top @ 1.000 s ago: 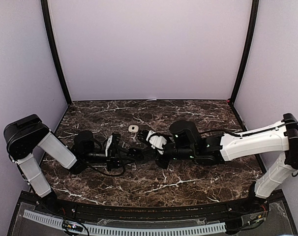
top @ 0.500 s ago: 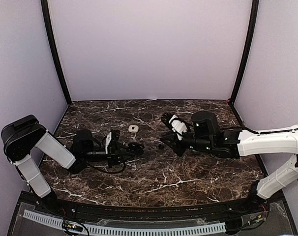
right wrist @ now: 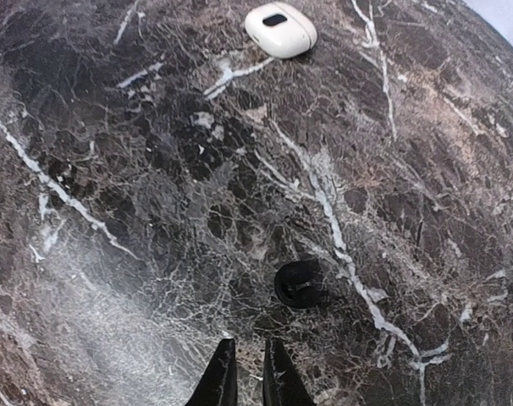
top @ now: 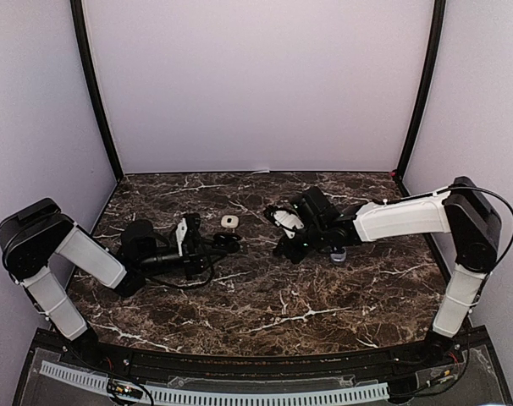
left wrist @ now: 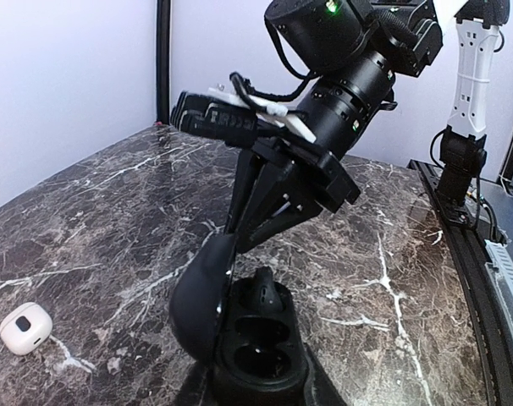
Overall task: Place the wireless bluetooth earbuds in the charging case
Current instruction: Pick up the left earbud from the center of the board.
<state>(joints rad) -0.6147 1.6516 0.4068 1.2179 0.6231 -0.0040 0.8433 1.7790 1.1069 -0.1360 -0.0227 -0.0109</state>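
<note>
My left gripper [left wrist: 258, 385] is shut on the base of a black charging case [left wrist: 261, 342], holding it up with its lid [left wrist: 199, 292] swung open to the left. One dark earbud [left wrist: 266, 298] sits in the far socket; the near socket is empty. In the top view the case [top: 229, 244] is left of centre. My right gripper [right wrist: 244, 368] hovers over the marble, its fingers a narrow gap apart with nothing between them. A second dark earbud [right wrist: 299, 283] lies on the table just beyond its tips. In the left wrist view the right gripper's fingers [left wrist: 244, 203] hang just behind the lid.
A small white case [right wrist: 280, 30], closed, lies on the dark marble table [top: 265, 313], further back [top: 229, 221] between the two arms. Lilac walls enclose the left, back and right sides. The right arm [top: 400, 216] reaches in low from the right.
My right gripper has pulled away from the black case to the right and now points down at the table. My left gripper has carried the case slightly further back.
</note>
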